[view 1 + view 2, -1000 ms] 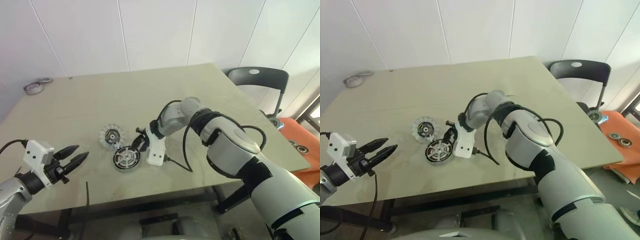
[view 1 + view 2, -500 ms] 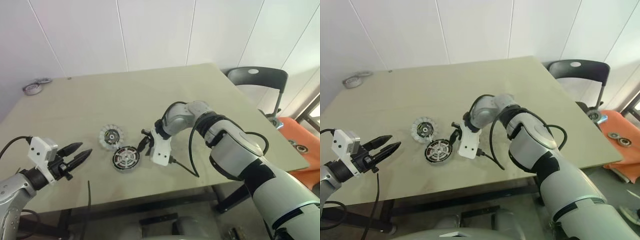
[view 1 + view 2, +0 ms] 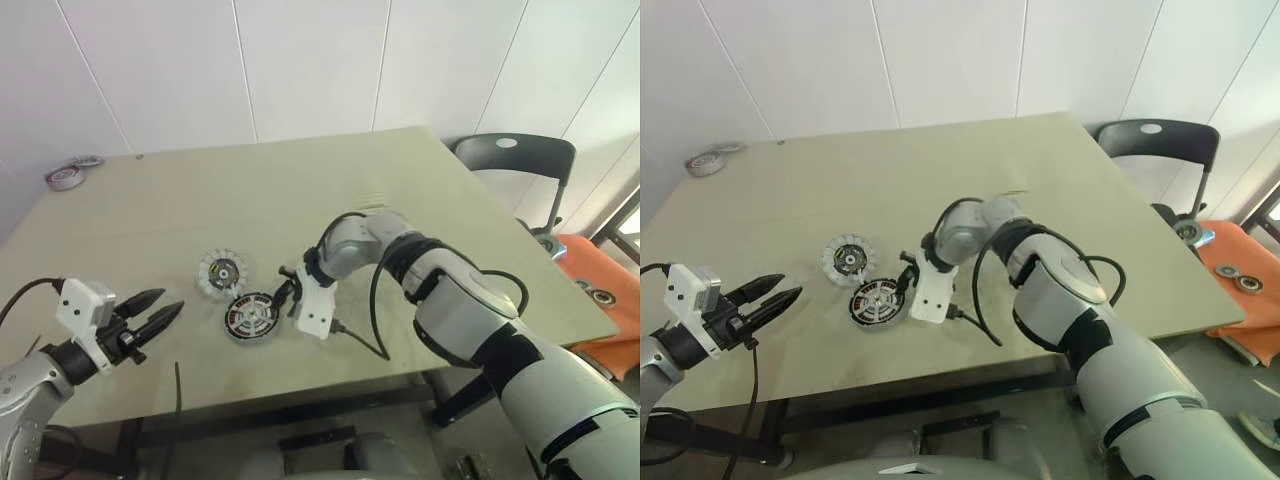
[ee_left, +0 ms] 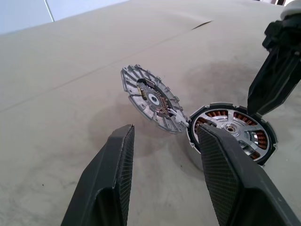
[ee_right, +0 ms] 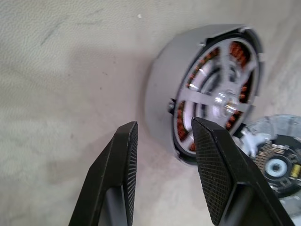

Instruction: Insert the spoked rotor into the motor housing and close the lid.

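White wall panels stand behind a beige table [image 3: 420, 190], and a dark chair [image 3: 515, 160] sits at its far right corner. Nearest, over the table's front left part, the left gripper [image 3: 152, 318] hangs in the air with its two black fingers parted and nothing between them, well apart from the parts. Further in, near the middle of the front half of the table, lies the motor housing [image 3: 252, 316]. The spoked rotor [image 5: 221, 96] sits inside it, its silver spokes lying over the ring of copper windings. The right gripper [image 3: 289, 297] is just beside the housing on its right, angled down toward it. Its fingers [image 5: 120, 174] stand apart and hold nothing, with the housing's grey wall ahead of the gap; whether a fingertip touches the rim cannot be told. Just behind the housing, to its left, lies a grey toothed disc [image 3: 222, 271], its edge close against the housing. At the far left corner rests a roll of tape [image 3: 66, 177].
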